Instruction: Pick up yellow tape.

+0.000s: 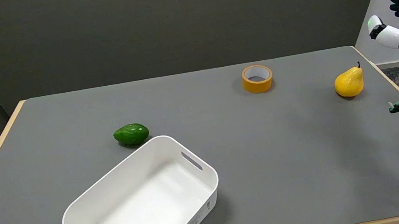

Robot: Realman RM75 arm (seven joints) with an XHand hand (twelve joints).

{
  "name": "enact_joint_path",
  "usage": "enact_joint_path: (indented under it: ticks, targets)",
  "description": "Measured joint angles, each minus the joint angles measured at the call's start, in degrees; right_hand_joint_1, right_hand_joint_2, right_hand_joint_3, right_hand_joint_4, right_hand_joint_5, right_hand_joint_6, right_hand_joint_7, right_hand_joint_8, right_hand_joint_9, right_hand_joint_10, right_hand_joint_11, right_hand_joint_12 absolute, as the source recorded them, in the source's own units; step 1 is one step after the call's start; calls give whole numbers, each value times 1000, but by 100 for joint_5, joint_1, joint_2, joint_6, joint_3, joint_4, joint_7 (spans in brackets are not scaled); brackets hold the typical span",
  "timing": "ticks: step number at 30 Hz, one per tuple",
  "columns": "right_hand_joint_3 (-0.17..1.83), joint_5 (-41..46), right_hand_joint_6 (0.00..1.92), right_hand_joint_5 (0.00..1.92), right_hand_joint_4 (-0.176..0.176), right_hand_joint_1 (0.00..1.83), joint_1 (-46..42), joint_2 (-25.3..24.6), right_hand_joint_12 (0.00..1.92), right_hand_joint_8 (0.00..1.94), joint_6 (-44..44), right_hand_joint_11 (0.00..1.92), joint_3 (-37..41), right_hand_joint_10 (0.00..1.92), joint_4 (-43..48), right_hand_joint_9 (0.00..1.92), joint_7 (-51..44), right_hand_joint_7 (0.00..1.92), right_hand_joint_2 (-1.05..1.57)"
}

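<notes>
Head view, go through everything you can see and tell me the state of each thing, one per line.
yellow tape: lying flat on the table, hole up, untouched.
right hand: raised beyond the table's right edge, fingers apart, holding nothing.
yellow pear: on the table, stem pointing up.
green avocado: lying on its side.
white bin: upright, open side up, empty.

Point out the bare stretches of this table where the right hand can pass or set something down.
Widest bare patch: the grey mat between the white bin, the yellow tape and the yellow pear. The far left, behind the green avocado, is bare too. Tightest: avocado against bin. The right hand hangs raised beyond the right edge.
</notes>
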Motion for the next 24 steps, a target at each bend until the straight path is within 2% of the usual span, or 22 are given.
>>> enact_joint_path:
  ticks: [10, 24]
  targets:
    - [998, -436, 435, 194, 46, 622, 126, 19, 1231, 366, -213, 124, -73, 750, 128, 240, 36, 296, 664]
    - [1000, -1820, 445, 197, 58, 652, 969, -38, 1195, 370, -1147, 112, -733, 731, 640, 237, -154, 302, 645]
